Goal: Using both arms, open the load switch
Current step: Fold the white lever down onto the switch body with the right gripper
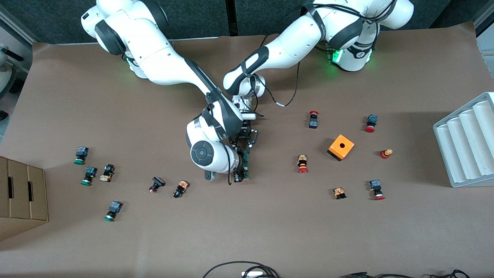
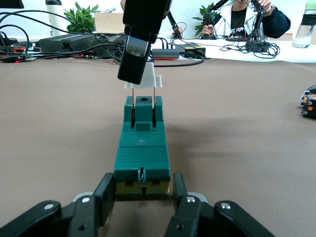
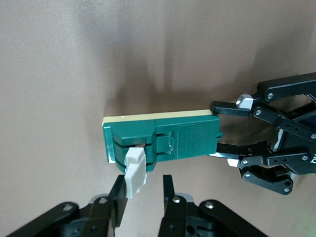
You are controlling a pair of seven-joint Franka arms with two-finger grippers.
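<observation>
Centrally, label by label:
Load switch [image 1: 246, 164]: slim dark-green plastic block, ribbed top, cream base strip, lying flat on the brown paper-covered table [image 1: 247, 231] at mid-frame in the front view; a white lever piece [image 3: 135, 172] stands up from one end.
Left gripper [image 2: 142, 193]: black two-finger tool, closed against both sides of the switch's plain end.
Right gripper [image 3: 143, 193]: hangs over the lever end; one finger touches the white piece, the other stands apart from it; whether it truly clamps the piece is unclear.
Orange cube box [image 1: 340, 147]: glossy, round hole on top, right of centre, well apart from the switch.
White tray [image 1: 469, 143]: ridged troughs at the right edge, nothing visible in them.
Cardboard box [image 1: 21, 195]: lower left edge, slotted side.
Push buttons: small red-capped ones [image 1: 313, 119] scattered at right, green-capped ones [image 1: 81, 155] at left, all clear of the switch.
Obstruction: the right arm's white wrist covers much of the switch in the front view.
</observation>
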